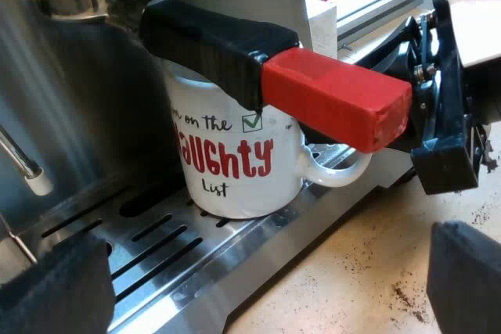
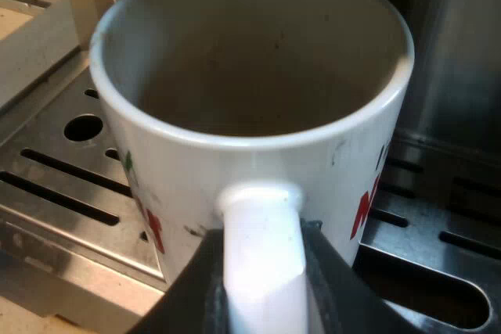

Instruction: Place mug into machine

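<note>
Between the fingers (image 2: 192, 299) of my right end effector (image 2: 264, 303), the white mug (image 2: 235, 170) is being held by its handle; both fingers are pressing against that handle. Just ahead of this end effector, the mug is standing upright on the slotted drip tray (image 2: 47, 185) of the espresso machine (image 1: 86, 107), directly beneath the holder (image 1: 211, 44), whose dark handle is ending in red. My left end effector (image 1: 258, 287) is hanging near the tray's edge, over the surface (image 1: 352, 271), its fingers spread wide and gripping nothing.
</note>
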Motion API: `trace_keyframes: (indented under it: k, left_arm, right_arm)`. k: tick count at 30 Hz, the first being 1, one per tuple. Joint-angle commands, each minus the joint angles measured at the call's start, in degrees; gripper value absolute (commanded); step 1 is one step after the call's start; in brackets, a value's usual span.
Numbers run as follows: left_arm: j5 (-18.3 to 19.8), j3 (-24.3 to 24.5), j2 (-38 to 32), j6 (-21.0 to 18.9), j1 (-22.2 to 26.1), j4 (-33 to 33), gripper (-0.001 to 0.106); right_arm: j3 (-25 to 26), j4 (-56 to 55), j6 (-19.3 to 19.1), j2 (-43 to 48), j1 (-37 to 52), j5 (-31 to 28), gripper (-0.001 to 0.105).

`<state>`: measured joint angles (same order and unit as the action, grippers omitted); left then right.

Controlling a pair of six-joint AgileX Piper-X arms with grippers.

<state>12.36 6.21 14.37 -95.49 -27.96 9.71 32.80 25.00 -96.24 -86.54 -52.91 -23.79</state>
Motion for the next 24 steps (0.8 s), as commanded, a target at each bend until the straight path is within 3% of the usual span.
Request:
trace_keyframes:
  k: [1,7,8,14,15,21,24]
  left_arm:
    - [0.3,0.29,0.01,-0.69,-0.19,-1.01,0.082]
    - [0.3,0.29,0.01,-0.69,-0.19,-1.01,0.082]
    - [0.3,0.29,0.01,-0.69,-0.19,-1.01,0.082]
    - [0.3,0.29,0.01,-0.69,-0.19,-1.01,0.082]
    - [0.3,0.29,0.01,-0.69,-0.19,-1.01,0.082]
    - [0.3,0.29,0.01,-0.69,-0.19,-1.01,0.082]
    - [0.3,0.29,0.01,-0.69,-0.19,-1.01,0.082]
  right_arm:
    - [0.64,1.42,-0.06,-0.36,0.1,1.0,0.005]
    - [0.64,2.0,-0.06,-0.55,0.1,1.07,0.043]
    - [0.64,2.2,-0.06,-0.41,0.1,0.95,0.046]
    - [0.46,2.02,-0.06,0.45,-0.45,-0.62,0.046]
    - [-1.66,1.77,-0.06,3.14,-1.88,-3.15,0.046]
    - [-4.42,1.77,0.07,4.4,-4.13,-2.99,0.046]
    - [-5.52,2.31,1.96,2.85,-3.31,-2.99,0.046]
